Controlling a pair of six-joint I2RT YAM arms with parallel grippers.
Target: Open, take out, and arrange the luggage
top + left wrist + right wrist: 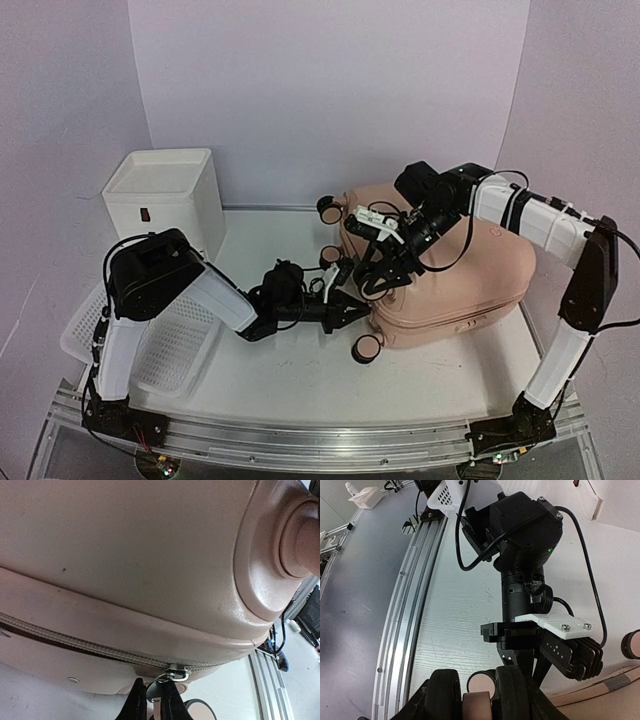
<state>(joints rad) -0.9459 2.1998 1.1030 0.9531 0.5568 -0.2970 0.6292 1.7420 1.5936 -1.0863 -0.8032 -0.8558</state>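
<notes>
Luggage [450,270] lies partly unzipped at 3 o'clock. Left end effector [152,697] pinches its zipper pull [161,681], right end effector [478,696] clamps a caster wheel [478,710]; further unzipping, unpacking, arranging remain.

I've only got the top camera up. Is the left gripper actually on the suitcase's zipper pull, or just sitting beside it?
Observer: It's on it. The left wrist view shows the left gripper pinching the metal zipper pull at the luggage's seam.
Operator: And what is the right gripper doing over by the wheels?
Observer: Its own wrist view shows the right gripper straddling one pale caster wheel, and it appears closed against both sides of that wheel.
</notes>
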